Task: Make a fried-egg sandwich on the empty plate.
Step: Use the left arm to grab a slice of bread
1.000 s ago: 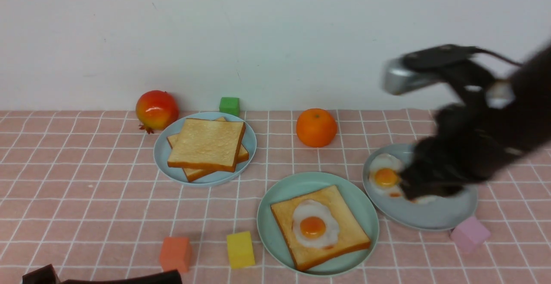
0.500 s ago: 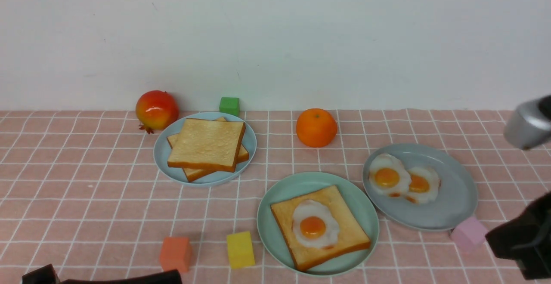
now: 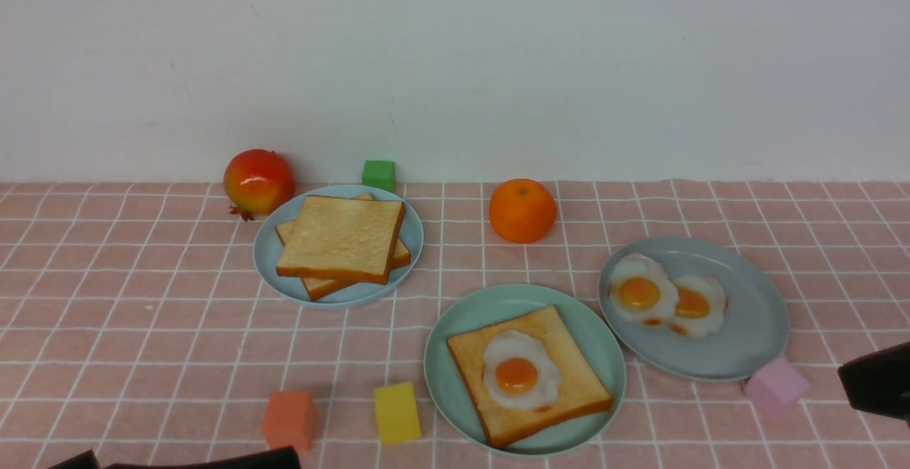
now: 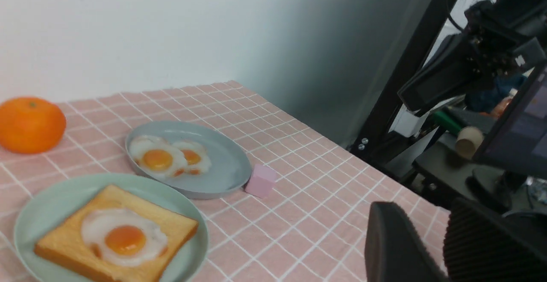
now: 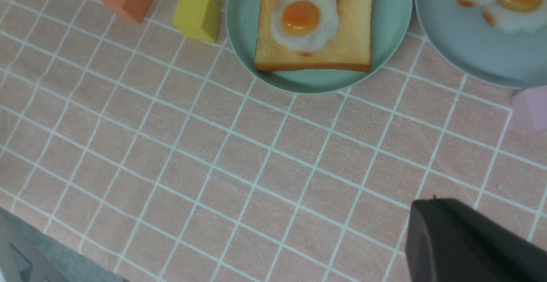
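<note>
The fried-egg sandwich (image 3: 530, 376) is only half built. We see one square golden-brown toast slice (image 3: 579, 384) with a darker crust. On its middle lies one flat white fried egg (image 3: 517, 373) with an orange yolk, uncovered. The slice lies flat on the mint-green plate (image 3: 455, 334), near the front of the table and a little to the right of centre. The plate sits between the yellow cube (image 3: 397, 412) on its left and the grey-blue plate (image 3: 750, 330) on its right. We cannot tell whether the two rims touch.

Being square, the slice has no long axis. It is turned against the white grid of the pink tablecloth (image 3: 142, 313), so one corner points toward us.

We count three plates. The pale blue plate (image 3: 269, 256), far left, carries two plain toast slices (image 3: 341, 238) stacked askew. The grey-blue one carries two eggs (image 3: 638, 291), overlapping side by side. That makes three slices and three eggs in all. There are four cubes: the yellow one, a green cube (image 3: 379, 174), an orange cube (image 3: 289, 419) and a pink cube (image 3: 776, 385). We also see one orange (image 3: 522, 209) and one pomegranate (image 3: 259, 180).

The left gripper (image 4: 427, 226) shows its two fingers parted, with nothing between them. The right gripper (image 5: 431, 215) is closed on nothing, over bare cloth near the front edge.
</note>
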